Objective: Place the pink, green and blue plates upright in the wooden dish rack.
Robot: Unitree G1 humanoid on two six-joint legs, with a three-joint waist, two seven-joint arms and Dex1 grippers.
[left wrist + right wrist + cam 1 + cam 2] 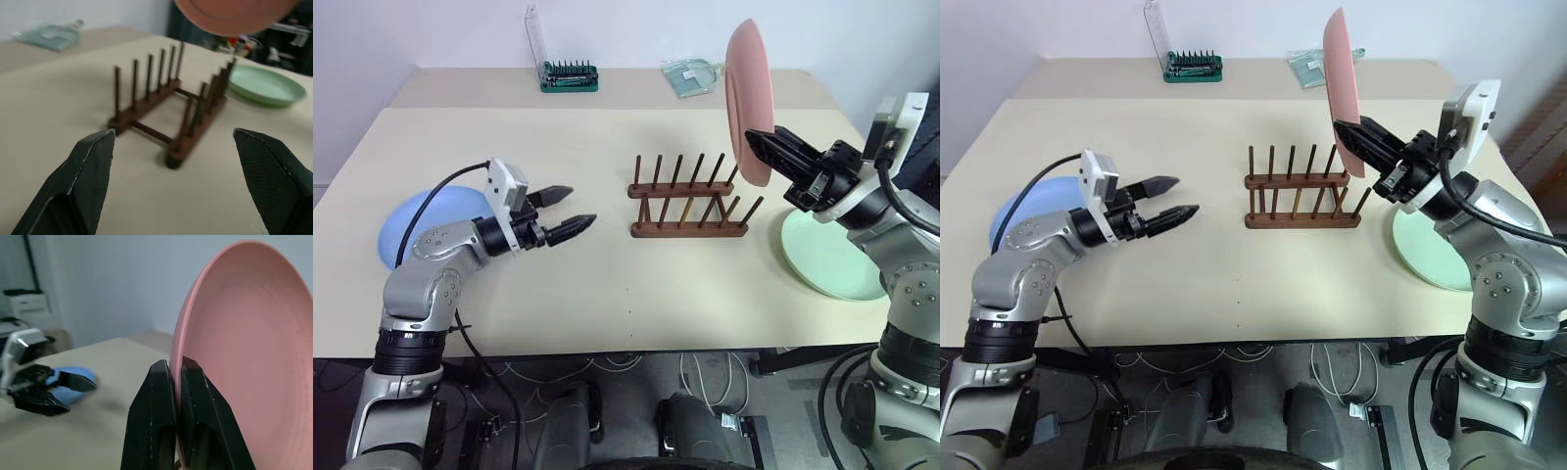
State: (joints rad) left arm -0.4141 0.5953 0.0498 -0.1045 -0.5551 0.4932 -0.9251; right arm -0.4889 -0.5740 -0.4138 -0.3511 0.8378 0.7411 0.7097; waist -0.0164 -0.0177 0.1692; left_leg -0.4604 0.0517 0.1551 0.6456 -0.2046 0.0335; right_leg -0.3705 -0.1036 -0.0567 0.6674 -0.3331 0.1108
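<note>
Left claw (564, 211) open, empty, near-left of wooden dish rack (689, 201) | right claw (762, 147) grips pink plate (747, 98) upright, above rack's right end | step: racking pink | next: lower rim between pegs

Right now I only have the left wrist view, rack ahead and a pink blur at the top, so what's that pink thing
Observer: It's the pink plate, held upright on edge by the right gripper, above the right end of the wooden dish rack.
Operator: Is the rack holding anything yet?
Observer: No, all its pegs are bare.
Operator: I see the green plate past the rack. Where's the blue one?
Observer: The blue plate lies flat on the table behind the left gripper, whose jaws stand open and hold nothing.
</note>
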